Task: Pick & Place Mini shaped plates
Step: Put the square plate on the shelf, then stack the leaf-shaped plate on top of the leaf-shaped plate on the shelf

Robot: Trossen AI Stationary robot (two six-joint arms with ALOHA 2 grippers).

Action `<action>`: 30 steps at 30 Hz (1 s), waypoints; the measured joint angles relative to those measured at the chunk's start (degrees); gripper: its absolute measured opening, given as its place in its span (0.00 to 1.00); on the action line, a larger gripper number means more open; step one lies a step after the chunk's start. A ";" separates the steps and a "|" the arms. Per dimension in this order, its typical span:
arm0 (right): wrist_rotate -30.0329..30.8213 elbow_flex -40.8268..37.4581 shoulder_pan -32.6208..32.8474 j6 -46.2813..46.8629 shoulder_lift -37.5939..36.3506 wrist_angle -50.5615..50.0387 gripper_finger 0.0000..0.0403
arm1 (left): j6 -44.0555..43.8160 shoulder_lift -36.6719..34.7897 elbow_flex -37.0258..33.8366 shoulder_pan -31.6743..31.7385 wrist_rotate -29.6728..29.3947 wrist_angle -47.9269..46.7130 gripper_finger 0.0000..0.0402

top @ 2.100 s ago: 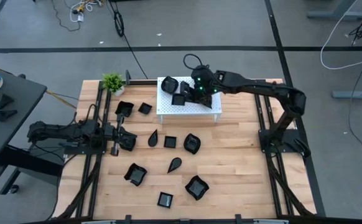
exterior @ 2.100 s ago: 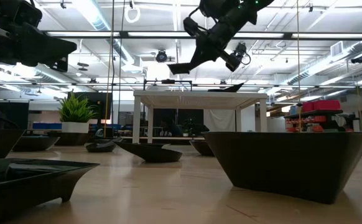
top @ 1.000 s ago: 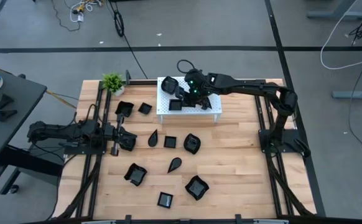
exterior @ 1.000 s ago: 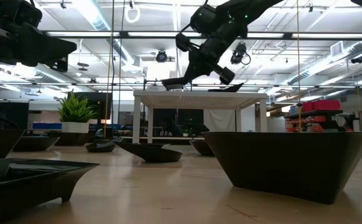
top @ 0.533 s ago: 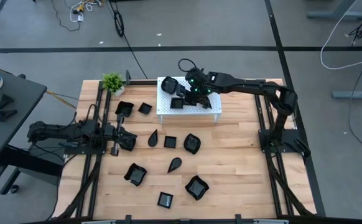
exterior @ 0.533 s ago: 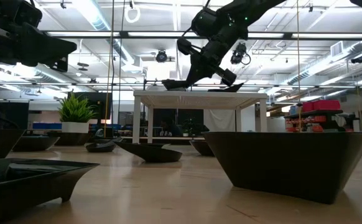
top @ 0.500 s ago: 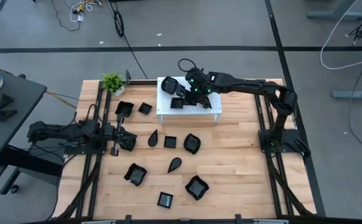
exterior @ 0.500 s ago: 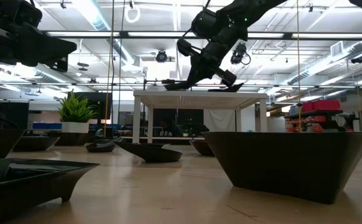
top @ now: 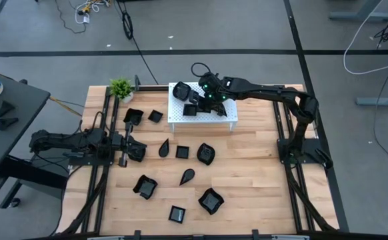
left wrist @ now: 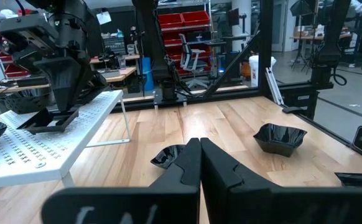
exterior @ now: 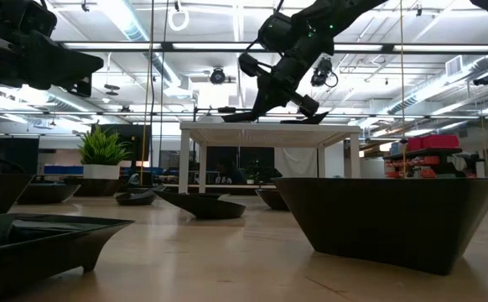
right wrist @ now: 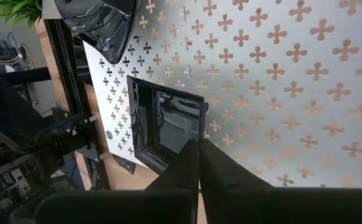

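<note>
Black square plate [right wrist: 168, 127] at white stand's [top: 211, 119] edge; right end effector [top: 195, 107] pinching it.

No readable text, label, brand name, number or sign is appearing in any of the four views. Any markings in the room behind the table are showing too small and too blurred to be read.
</note>
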 joint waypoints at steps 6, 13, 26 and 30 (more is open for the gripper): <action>-0.02 0.00 0.00 -0.03 0.00 0.09 0.04 | 0.00 0.00 -0.01 0.01 0.00 0.00 0.01; -0.02 0.00 0.02 -0.03 0.00 0.08 0.07 | 0.00 0.00 -0.01 0.01 0.00 0.00 0.01; -0.11 0.01 0.07 -0.16 0.00 0.04 0.12 | 0.00 0.00 -0.01 0.01 0.00 0.00 0.01; -0.92 0.05 0.46 -1.11 -0.39 -0.01 0.15 | 0.00 0.00 0.01 0.01 0.00 0.00 0.01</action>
